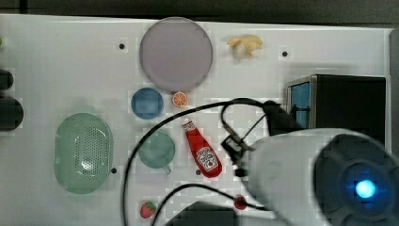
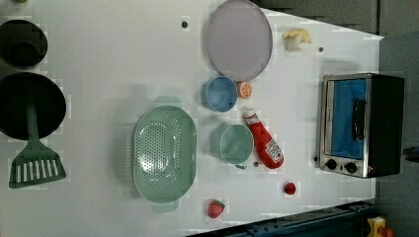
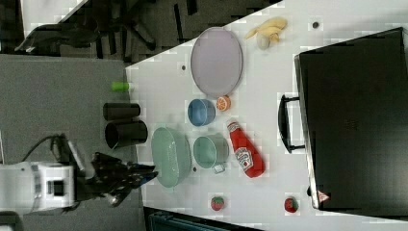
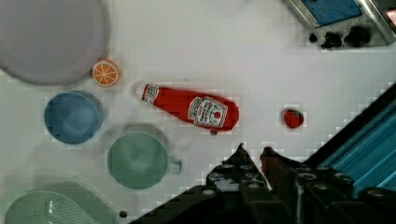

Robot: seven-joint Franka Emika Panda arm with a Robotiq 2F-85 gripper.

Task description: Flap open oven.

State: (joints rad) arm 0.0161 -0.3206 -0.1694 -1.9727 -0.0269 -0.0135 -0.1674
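Note:
The oven [image 2: 360,123] stands at the left view's right edge of the white table, a silver box with a black top. Its blue glass door [image 2: 346,118] is closed flat against the frame, with the dark bar handle [image 2: 358,118] across it and black knobs [image 2: 341,165] beside it. It also appears as the oven [image 1: 339,101], the oven [image 3: 356,120] and the oven [image 4: 336,14]. My gripper [image 4: 253,151] hangs high above the table, well away from the oven, shut with nothing between its fingers. In the right view the gripper [image 3: 144,174] hovers past the green colander.
A ketchup bottle [image 2: 264,140] lies between the oven and a green cup [image 2: 236,143]. Around them are a blue bowl [image 2: 219,94], an orange slice [image 2: 244,90], a purple plate [image 2: 239,39], a green colander [image 2: 164,153], a strawberry [image 2: 215,208], a small red fruit [image 2: 289,188] and a banana [image 2: 295,37].

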